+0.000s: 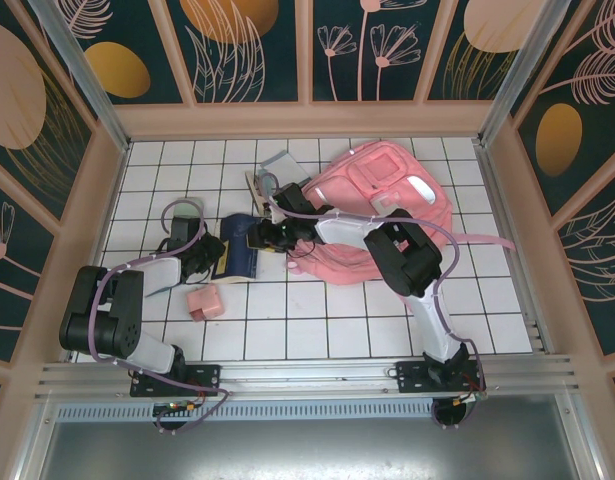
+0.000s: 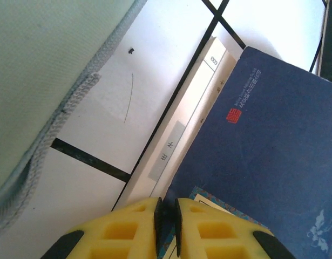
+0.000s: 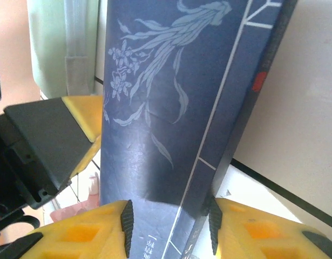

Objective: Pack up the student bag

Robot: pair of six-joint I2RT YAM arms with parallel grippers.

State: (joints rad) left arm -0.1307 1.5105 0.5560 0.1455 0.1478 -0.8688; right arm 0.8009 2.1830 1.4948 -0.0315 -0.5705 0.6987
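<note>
My right hand (image 3: 170, 216) is closing on a dark blue book (image 3: 171, 108) printed with pale flowers. The black pads do not yet press both faces, and the yellow fingers (image 3: 85, 232) stand wider apart than the book is thick. My left hand (image 2: 166, 208) is closed to a thin slot with a sliver of the same blue cover caught in it, so both hands work at the one book from opposite ends.

From above, the dark blue book (image 1: 239, 262) sits on the white tiled counter (image 1: 317, 320) between my left hand (image 1: 207, 256) and my right hand (image 1: 260, 240). The large soft pink backpack (image 1: 387, 195) lies to the right of the book, toward the far side of the counter. My right arm reaches across its near left edge.

A small pink box (image 1: 204, 302) rests on the counter just nearer than the book, apart from it. In the left wrist view a white book spine (image 2: 174, 140) lies along the blue cover's edge, partly under it, and a pale green fabric pouch (image 2: 36, 81) sits beyond.
</note>
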